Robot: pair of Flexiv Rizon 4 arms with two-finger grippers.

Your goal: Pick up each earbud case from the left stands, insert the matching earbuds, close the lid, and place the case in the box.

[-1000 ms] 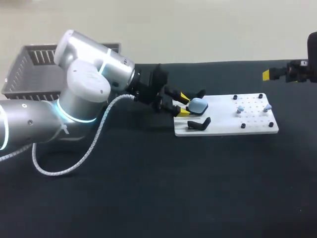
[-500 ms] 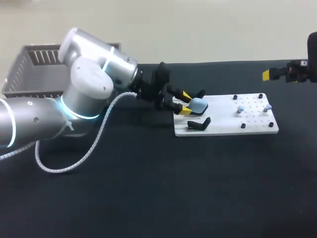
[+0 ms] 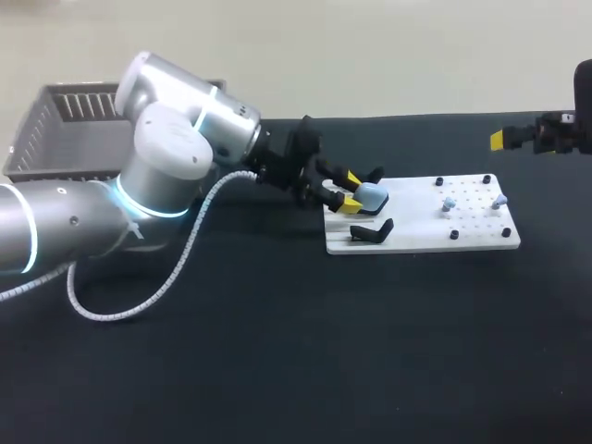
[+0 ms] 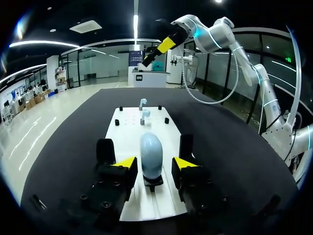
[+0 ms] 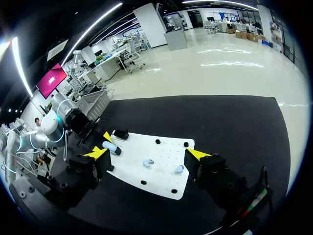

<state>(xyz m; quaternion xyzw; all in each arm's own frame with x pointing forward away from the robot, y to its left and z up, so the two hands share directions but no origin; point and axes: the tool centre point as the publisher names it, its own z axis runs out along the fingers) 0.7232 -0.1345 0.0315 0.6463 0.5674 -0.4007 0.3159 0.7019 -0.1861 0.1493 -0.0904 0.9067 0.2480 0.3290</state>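
A pale blue earbud case rests closed on a black stand at the left end of the white board. My left gripper straddles it. In the left wrist view the case stands between the yellow fingertips, with a thin gap on each side, so the gripper is open. Two pale blue earbuds sit on pegs at the board's right end. My right gripper hangs wide open and empty, high above the table's far right. From there it sees the case and the earbuds.
A second black stand on the board's near left is empty. A grey slatted basket sits at the back left, behind my left arm. Small black pegs dot the board's corners. The dark tabletop lies bare in front.
My left gripper slid forward along the case until its fingers flank it, and the fingers have drawn closer together. The right arm has not moved.
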